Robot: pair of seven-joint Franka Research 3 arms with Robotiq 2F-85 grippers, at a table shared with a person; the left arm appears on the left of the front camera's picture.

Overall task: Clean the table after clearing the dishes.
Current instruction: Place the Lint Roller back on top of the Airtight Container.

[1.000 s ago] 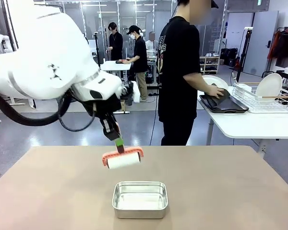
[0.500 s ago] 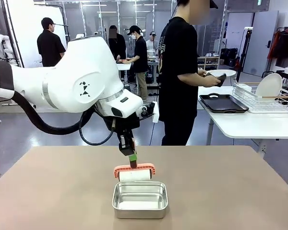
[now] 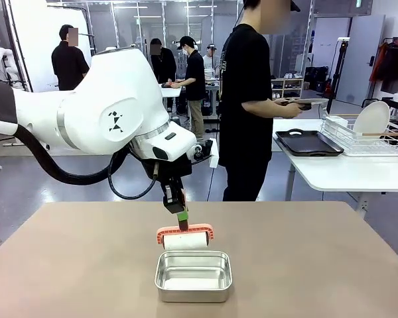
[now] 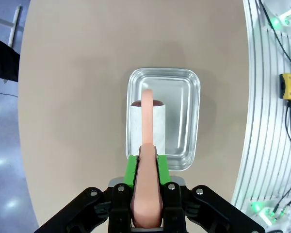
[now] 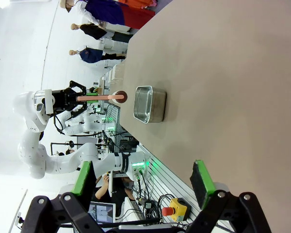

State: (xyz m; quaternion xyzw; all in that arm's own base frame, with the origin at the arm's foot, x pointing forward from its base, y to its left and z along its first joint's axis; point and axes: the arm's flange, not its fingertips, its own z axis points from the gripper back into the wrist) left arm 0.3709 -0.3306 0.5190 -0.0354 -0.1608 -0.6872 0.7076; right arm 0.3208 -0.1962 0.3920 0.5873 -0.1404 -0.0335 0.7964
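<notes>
1. Pink-handled lint roller (image 3: 184, 237) is pinched in my left claw (image 4: 146, 167), hanging just above the steel pan's (image 3: 194, 275) far rim, mid-surface (image 3: 305, 252).
2. Right claw (image 5: 141, 182) is spread, holding nothing.
3. Dark tray (image 3: 307, 142) sits on the white table far right.

Roller (image 4: 146, 127) handle end hidden between left gripper (image 4: 146, 171) pads. Pan (image 4: 184, 119) floor partly covered by roller. Left arm (image 3: 66, 122) cut off at frame edge.
</notes>
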